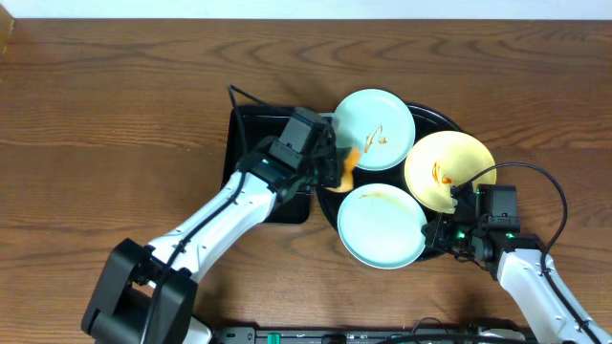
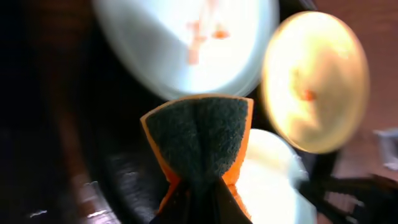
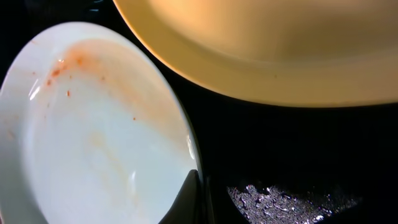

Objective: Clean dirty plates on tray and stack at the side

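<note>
Sauce smears (image 1: 376,136) mark the far blue plate (image 1: 374,117), yellow plate (image 1: 457,158) and near blue plate (image 1: 382,225) on the round black tray (image 1: 438,115), the left gripper (image 1: 335,168) with jaws clamped on an orange sponge (image 1: 346,170) beside them, the right gripper (image 1: 436,234) at the near blue plate's rim, its jaws shut

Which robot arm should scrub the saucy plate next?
The left one. The left hand pinches the orange sponge right beside the far blue plate, which has a sauce smear. The right hand has no sponge; it sits at the rim of the near blue plate.
</note>
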You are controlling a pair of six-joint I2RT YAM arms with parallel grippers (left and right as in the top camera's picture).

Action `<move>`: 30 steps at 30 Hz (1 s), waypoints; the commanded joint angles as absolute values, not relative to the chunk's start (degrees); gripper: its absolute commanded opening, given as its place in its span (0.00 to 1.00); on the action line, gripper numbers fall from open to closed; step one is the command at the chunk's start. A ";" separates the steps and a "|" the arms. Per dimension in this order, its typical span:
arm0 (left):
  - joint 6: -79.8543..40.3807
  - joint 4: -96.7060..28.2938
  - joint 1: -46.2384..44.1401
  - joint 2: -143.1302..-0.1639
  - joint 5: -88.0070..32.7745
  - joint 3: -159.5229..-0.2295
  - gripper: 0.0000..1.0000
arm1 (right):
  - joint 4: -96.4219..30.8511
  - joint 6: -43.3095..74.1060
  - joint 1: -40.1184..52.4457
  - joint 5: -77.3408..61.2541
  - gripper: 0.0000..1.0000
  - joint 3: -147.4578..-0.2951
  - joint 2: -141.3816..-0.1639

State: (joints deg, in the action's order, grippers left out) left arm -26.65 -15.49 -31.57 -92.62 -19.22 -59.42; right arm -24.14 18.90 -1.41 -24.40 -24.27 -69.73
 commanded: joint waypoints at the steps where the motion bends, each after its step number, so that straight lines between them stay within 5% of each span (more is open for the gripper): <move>1: -25.30 -18.15 -27.07 -92.36 -12.38 -60.14 0.08 | -25.32 17.04 -1.02 -23.70 0.01 -26.04 -69.54; 14: -25.06 -20.71 -13.41 -92.84 -5.87 -60.12 0.07 | -35.79 12.49 3.11 -12.99 0.01 -37.91 -69.54; 30: -25.08 -20.75 -12.34 -94.35 -5.93 -60.12 0.08 | -40.27 5.50 15.38 16.19 0.01 -53.06 -69.54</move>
